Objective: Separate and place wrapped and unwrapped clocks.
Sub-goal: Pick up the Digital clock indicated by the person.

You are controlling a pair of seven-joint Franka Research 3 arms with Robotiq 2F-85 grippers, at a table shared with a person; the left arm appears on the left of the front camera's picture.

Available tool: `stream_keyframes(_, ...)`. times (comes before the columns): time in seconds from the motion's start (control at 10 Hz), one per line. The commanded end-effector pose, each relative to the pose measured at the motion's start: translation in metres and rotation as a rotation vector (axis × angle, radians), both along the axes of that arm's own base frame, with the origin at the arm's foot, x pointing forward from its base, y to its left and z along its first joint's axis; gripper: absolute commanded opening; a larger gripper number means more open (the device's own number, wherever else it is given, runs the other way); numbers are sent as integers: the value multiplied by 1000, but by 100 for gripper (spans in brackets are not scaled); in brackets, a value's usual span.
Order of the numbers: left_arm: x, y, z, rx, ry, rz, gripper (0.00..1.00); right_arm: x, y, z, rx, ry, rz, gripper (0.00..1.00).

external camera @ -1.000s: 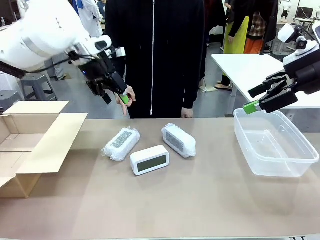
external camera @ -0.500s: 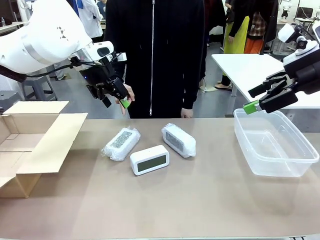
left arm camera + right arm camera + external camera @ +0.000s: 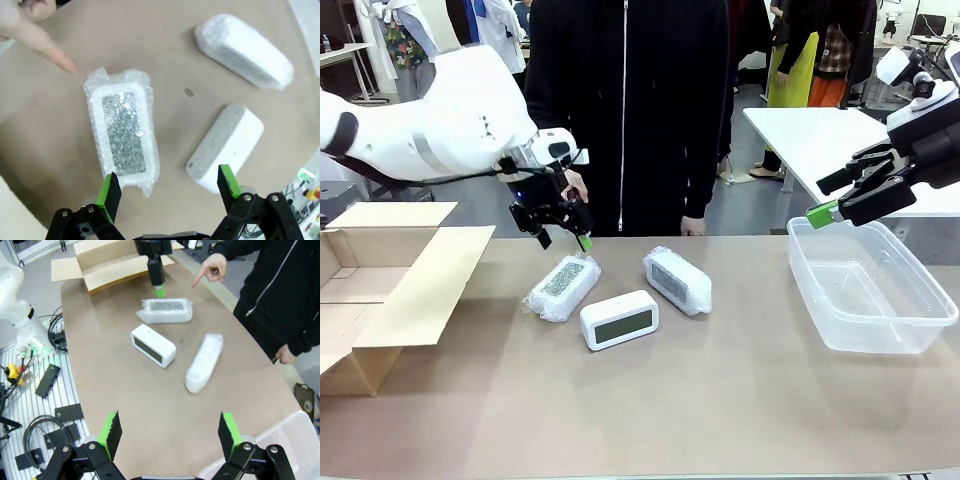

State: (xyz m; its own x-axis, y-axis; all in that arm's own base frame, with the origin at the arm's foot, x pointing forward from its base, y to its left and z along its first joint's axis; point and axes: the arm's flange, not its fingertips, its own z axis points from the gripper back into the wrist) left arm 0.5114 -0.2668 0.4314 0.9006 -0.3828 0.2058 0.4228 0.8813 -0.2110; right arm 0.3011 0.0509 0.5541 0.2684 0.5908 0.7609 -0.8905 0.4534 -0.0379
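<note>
left gripper (image 3: 563,240) wide open, empty, hovering just above the left wrapped clock (image 3: 562,287). right gripper (image 3: 827,198) wide open, empty, above the clear tub (image 3: 920,340) at its far-left corner. bare clock (image 3: 619,319) lies nearest the robot, between the 2 wrapped ones; other wrapped clock (image 3: 676,280) to its right. person's hand (image 3: 30,25) points beside the left wrapped clock.

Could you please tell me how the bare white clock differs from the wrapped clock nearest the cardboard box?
The bare white rounded-rectangle clock has a smooth shell; the clear-bubble-wrapped white clock is sheathed in film. The bare clock stands upright, dark display facing the robot; the wrapped clock lies flat, display up. Both are white, similar-sized.
</note>
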Motion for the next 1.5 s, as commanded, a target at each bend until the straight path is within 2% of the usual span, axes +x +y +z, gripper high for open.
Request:
stream_keyframes(0.0, 16, -2, -20, 33, 8, 60, 100, 1, -1, -2, 17, 1, 21, 100)
stream_keyframes(0.2, 34, 2, -44, 61, 9, 72, 100, 1, -1, -2, 17, 1, 21, 100)
stream_keyframes(0.4, 40, 5, -60, 149, -14, 80, 100, 1, -1, -2, 17, 1, 21, 100)
stream_keyframes(0.5, 41, 7, -67, 167, -25, 99, 100, 1, -1, -2, 17, 1, 21, 100)
stream_keyframes(0.7, 44, 3, -77, 179, -21, 65, 100, 1, -1, -2, 17, 1, 21, 100)
stream_keyframes(1.2, 54, -5, -93, 154, 37, 30, 100, 1, -1, -2, 17, 1, 21, 100)
stream_keyframes(1.4, 48, -10, -93, 172, 88, 67, 100, 1, -1, -2, 17, 1, 21, 100)
